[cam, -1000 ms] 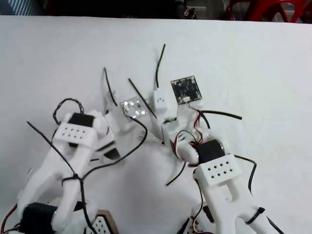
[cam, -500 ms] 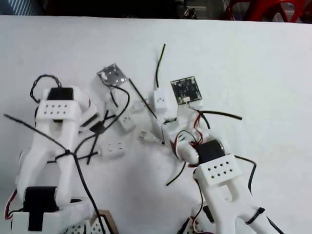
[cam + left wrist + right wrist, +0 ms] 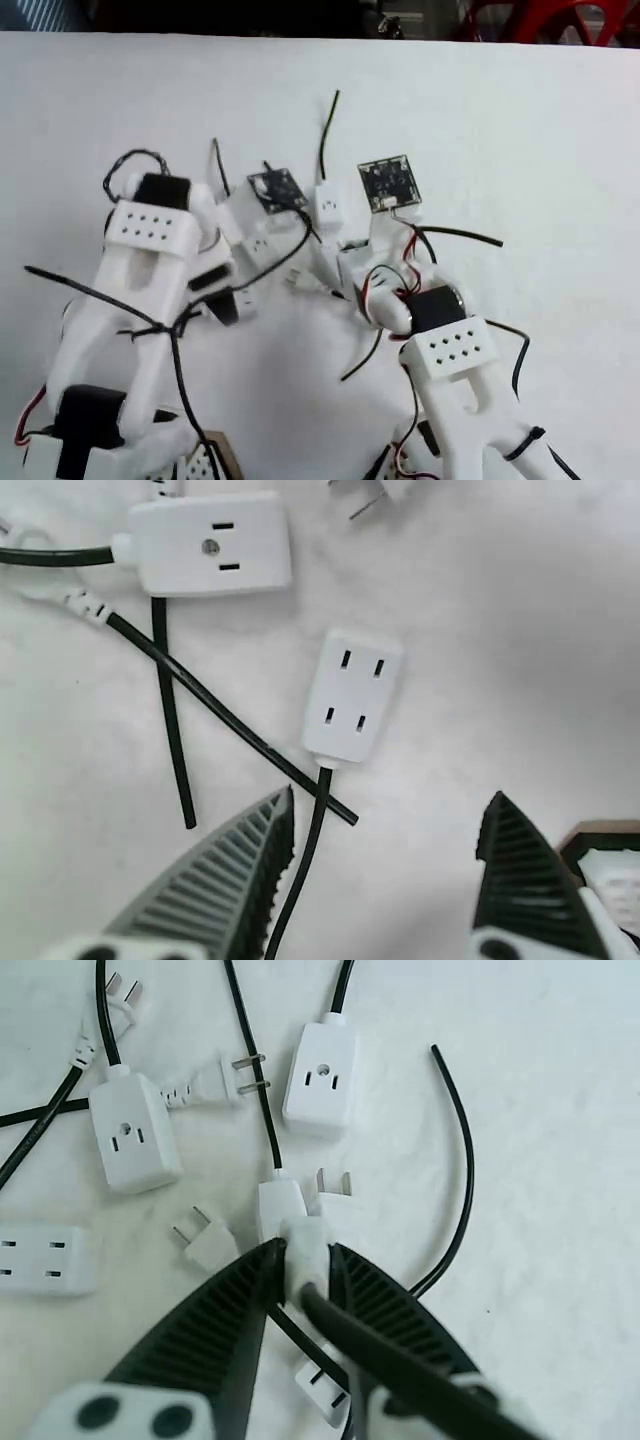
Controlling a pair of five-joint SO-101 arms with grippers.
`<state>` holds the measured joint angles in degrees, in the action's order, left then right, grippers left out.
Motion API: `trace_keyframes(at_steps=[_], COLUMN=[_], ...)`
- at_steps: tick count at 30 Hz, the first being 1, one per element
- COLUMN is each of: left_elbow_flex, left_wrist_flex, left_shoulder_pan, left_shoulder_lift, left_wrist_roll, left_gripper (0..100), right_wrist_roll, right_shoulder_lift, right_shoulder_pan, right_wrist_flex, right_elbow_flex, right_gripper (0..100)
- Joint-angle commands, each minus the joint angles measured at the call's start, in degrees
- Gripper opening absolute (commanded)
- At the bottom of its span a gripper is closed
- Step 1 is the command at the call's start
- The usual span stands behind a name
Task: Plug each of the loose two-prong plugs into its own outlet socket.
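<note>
Left fingers (image 3: pixel 250 870) swung back inward, spread wide above the double socket (image 3: pixel 350 695)

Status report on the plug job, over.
Left tool open above two-socket outlet. Right tool shut on two-prong plug. Loose black cords crossing beside the outlet.

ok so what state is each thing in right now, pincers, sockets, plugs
left pincer: open, empty
right pincer: shut on white plug
white plug: gripped, prongs hidden
double socket: lying flat, all slots empty
single socket: slots empty
loose plug: unplugged, prongs pointing toward far socket, apart
far socket: slots empty
small plug: unplugged, lying loose
</note>
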<state>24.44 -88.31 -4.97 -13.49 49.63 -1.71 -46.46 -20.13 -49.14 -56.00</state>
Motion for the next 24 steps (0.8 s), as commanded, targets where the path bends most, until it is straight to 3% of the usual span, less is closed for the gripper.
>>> trace_keyframes(at_steps=[1,9,13,20,24], left_elbow_flex=[11.69,23.3,24.88,24.79,25.14], left_wrist_flex=[15.21,29.71,31.3,31.47,31.47], left_shoulder_pan=[-0.57,-0.57,-0.92,-1.63,-4.26], left_shoulder_lift=[-3.82,-3.74,-3.74,-3.65,-3.65], left_wrist_roll=[1.76,4.4,3.87,-4.92,-7.03], left_gripper=[30,29,29,29,20], right_wrist_roll=[-0.44,-0.44,-0.44,-0.44,-0.44], right_shoulder_lift=[-0.84,-0.84,-0.84,-0.84,-0.84], right_shoulder_pan=[1.36,1.27,1.27,1.27,1.27], right_wrist_flex=[1.1,1.1,0.92,0.92,0.84], right_elbow_flex=[0.35,0.35,0.35,0.35,0.35], right_gripper=[1.7,1.7,1.7,1.7,1.7])
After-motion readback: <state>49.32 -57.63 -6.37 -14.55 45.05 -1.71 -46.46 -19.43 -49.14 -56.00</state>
